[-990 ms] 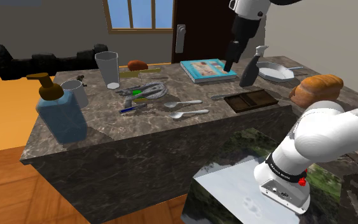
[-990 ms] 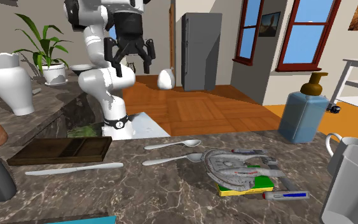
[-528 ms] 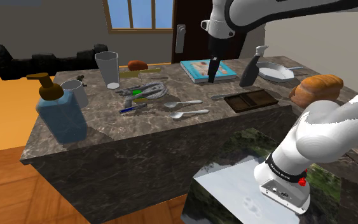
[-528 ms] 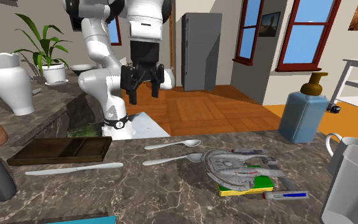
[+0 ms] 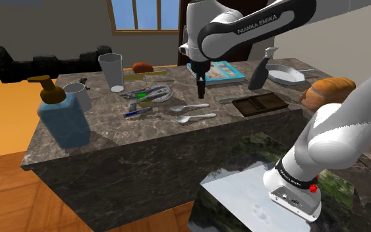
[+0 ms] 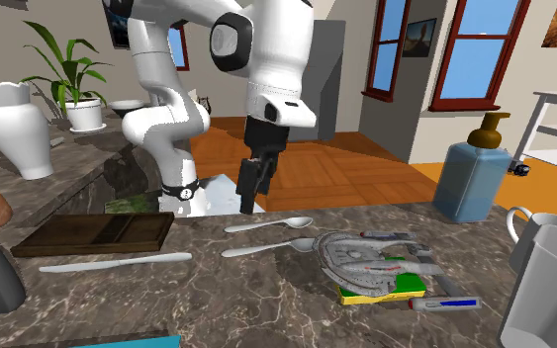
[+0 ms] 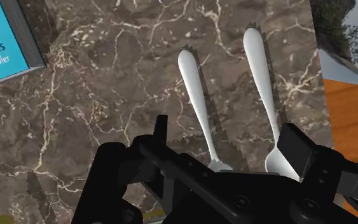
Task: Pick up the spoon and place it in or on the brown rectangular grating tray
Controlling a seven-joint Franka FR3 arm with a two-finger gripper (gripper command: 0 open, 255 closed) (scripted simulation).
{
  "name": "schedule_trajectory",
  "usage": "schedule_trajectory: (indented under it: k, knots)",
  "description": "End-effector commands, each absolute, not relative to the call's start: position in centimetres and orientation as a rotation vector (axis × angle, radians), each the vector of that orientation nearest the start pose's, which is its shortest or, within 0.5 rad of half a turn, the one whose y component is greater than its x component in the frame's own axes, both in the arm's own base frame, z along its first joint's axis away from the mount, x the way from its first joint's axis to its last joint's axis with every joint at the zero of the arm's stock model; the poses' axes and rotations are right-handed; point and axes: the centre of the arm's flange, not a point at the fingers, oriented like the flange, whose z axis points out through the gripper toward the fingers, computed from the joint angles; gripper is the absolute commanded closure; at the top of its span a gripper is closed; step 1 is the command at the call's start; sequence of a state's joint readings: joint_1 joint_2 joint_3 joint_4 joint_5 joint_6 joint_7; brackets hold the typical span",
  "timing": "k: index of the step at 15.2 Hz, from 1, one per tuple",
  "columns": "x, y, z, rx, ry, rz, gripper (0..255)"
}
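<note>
Two silver spoons lie side by side on the dark marble counter (image 5: 111, 142). The farther spoon (image 5: 190, 107) (image 6: 266, 225) (image 7: 196, 95) and the nearer spoon (image 5: 198, 118) (image 6: 266, 247) (image 7: 263, 83) are parallel. The brown grated tray (image 5: 259, 103) (image 6: 93, 233) rests flat on the shoulder view's right of them. My black gripper (image 5: 201, 84) (image 6: 251, 185) (image 7: 228, 137) hangs just above the spoons, pointing down. It is open, with nothing between its fingers. In the wrist view both spoon bowls lie close under the fingers (image 7: 296, 145).
A teal book (image 5: 215, 71), a dark bottle (image 5: 261, 69), a white dish (image 5: 286, 74) and a bread loaf (image 5: 329, 91) stand behind and beside the tray. A toy spaceship (image 5: 147, 94), glass (image 5: 111, 71), mug (image 5: 78, 95) and blue soap dispenser (image 5: 62, 115) sit left. A knife (image 6: 116, 262) lies near the tray.
The arm swung down and toward the shoulder view's left, from over the book to just above the spoons. The fingers stayed apart; nothing on the counter moved.
</note>
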State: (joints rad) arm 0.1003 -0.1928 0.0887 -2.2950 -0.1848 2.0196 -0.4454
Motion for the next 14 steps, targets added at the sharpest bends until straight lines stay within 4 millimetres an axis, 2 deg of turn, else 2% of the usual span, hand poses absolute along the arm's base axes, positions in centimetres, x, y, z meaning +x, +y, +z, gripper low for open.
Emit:
schedule_trajectory:
  k: [1, 3, 4, 11, 14]
  knots:
    - [48.0, 8.8, 40.0, -3.06, -1.289, 0.211, 0]
    - [49.3, 9.9, 37.7, -3.023, -1.409, 0.244, 0]
    - [49.6, 10.2, 37.2, -3.014, -1.436, 0.252, 0]
    - [49.4, 9.3, 33.6, -3.014, -1.436, 0.252, 0]
    - [49.4, 9.2, 33.3, -3.014, -1.436, 0.252, 0]
